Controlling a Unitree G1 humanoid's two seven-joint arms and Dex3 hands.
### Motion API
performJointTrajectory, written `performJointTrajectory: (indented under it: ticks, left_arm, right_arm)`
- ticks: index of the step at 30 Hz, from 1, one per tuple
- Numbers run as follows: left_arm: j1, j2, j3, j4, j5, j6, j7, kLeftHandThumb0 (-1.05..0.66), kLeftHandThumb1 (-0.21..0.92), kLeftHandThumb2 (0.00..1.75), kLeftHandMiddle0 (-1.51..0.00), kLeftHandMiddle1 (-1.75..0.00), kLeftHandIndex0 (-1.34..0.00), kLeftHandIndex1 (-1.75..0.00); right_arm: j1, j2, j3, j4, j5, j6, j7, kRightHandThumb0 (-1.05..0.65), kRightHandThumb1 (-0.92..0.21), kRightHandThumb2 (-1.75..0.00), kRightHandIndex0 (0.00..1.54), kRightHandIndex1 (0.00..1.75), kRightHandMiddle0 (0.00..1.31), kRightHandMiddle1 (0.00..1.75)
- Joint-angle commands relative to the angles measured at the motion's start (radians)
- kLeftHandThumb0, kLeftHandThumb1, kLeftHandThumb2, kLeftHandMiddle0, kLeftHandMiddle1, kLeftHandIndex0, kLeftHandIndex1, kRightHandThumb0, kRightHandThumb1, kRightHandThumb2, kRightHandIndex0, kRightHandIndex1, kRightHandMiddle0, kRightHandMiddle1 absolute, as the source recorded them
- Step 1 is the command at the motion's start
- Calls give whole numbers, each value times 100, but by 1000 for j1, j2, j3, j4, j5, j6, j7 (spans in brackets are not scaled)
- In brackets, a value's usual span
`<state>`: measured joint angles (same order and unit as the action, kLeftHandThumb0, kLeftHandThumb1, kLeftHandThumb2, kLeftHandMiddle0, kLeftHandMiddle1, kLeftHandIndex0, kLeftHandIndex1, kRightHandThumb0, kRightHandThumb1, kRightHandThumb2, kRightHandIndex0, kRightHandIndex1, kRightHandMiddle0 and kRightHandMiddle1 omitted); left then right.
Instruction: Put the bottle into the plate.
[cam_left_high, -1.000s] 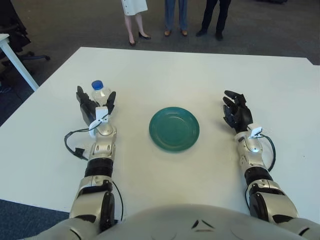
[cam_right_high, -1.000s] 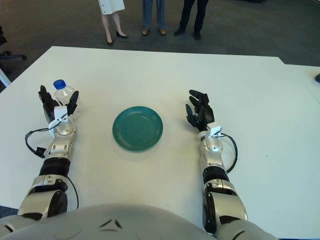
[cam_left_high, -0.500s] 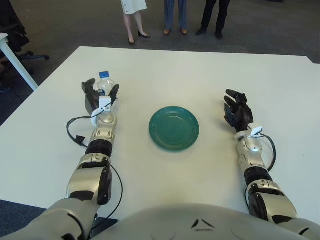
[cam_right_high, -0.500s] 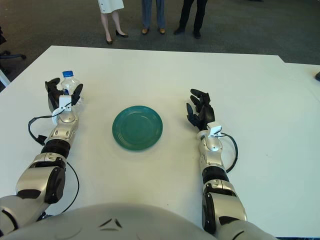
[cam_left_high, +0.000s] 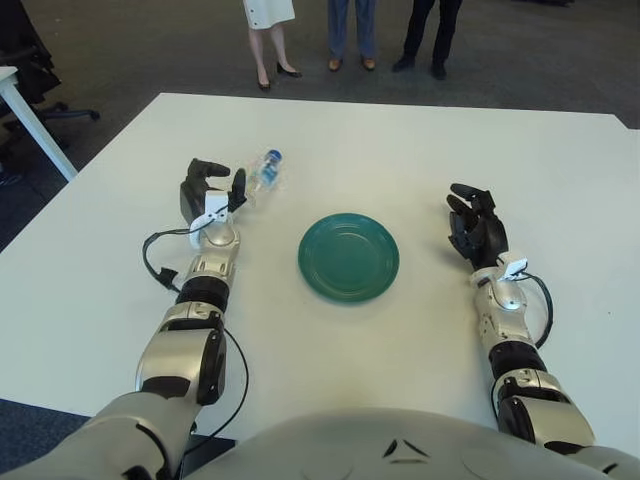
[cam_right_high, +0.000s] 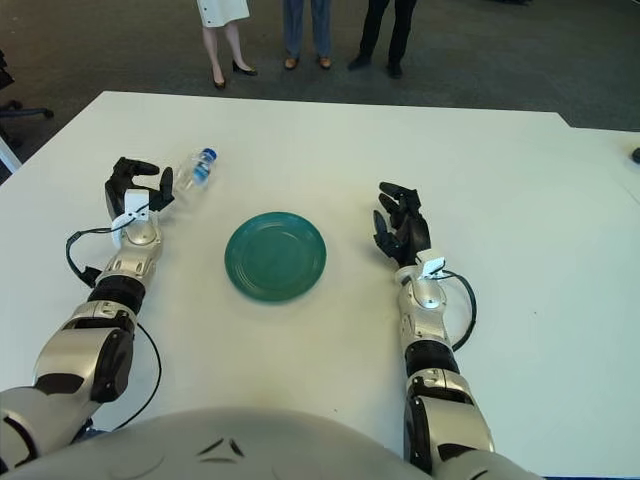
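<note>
Beside the left hand (cam_left_high: 207, 190), clear plastic bottle (cam_left_high: 260, 175) tilted.

A clear, blue-capped bottle (cam_left_high: 260, 175) was tipped over toward the table's far-left part; the round green plate (cam_left_high: 348, 258) sat empty mid-table.

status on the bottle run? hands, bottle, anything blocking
Left hand beside tipped bottle, grip unclear. Right hand idle, right of green plate. Plate holds nothing; path unobstructed.
</note>
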<state>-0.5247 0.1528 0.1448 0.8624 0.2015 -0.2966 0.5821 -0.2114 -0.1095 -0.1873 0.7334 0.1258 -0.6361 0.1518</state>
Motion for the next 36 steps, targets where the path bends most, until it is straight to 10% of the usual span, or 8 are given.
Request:
performJointTrajectory:
  ticks: [1,36]
  left_arm:
    - [25,16,-7,-14,-7,-33,-22,-1,36,119,-118,-175,-93,-175]
    - [57,17,9,-75,-41,-58,-89,2,31,127,-123,-175,-99,-175]
  right_arm:
    - [53,29,2,37,15,3,12,-50,-81,-59,40,56,30,114]
    - [55,37,7,9,-1,48,-20,-49,-79,-62,38,56,31,116]
